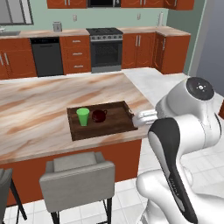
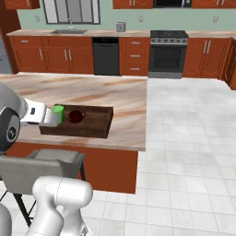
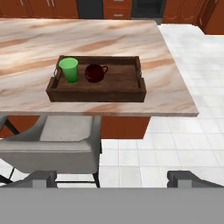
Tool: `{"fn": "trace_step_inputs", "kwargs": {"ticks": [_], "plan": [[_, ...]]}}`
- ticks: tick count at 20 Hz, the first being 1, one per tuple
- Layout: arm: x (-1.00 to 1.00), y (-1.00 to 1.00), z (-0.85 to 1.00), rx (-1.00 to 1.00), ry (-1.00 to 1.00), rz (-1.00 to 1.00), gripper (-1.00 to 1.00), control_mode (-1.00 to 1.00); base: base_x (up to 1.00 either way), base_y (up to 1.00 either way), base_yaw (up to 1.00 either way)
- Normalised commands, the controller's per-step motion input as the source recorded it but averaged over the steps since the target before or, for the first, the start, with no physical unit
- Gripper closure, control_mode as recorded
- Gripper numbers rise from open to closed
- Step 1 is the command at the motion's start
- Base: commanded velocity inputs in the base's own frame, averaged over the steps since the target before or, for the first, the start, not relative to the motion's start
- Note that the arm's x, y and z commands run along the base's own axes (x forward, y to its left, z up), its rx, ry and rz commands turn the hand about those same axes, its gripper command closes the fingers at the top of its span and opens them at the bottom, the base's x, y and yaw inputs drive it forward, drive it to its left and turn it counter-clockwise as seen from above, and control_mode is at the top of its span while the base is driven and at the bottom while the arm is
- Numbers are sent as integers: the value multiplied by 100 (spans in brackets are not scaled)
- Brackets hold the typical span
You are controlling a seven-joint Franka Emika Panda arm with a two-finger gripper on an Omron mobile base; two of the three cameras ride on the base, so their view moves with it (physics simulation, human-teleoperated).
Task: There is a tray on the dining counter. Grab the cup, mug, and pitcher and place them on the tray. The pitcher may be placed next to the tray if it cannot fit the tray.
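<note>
Two of three placed: the small bright green tapered cup (image 3: 69, 69) and the squat dark red mug (image 3: 95, 72) stand side by side in the part of the dark brown wooden tray (image 3: 120, 83) that lies ahead and to the left of the hand.
Tray: on the beige-and-brown marbled tabletop (image 3: 52, 39) of the dining counter, near its close edge, ahead of and below the hand.
Pitcher: I cannot see it from here, so I judge finding it to be the step in hand.
Doing it well: look around for the pitcher first; the free tray half ahead and to the right looks like the landing spot.
Hand (image 3: 112, 178): open wide, holding nothing.
Pose: well back from the tabletop, above a grey cushioned stool (image 3: 65, 144), pointing forward and down at the tray.
</note>
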Motion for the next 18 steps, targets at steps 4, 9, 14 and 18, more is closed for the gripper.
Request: {"fn": "trace_step_inputs", "kwargs": {"ticks": [4,9,14,18], "plan": [[-32,-5,13,2,0,-12,-100,-100,0,0,0],[-17,-25,11,1,0,0,-100,-100,0,0,0],[-8,-31,4,0,0,0,-100,-100,0,0,0],[-12,-17,0,0,0,0,-100,-100,0,0,0]]}}
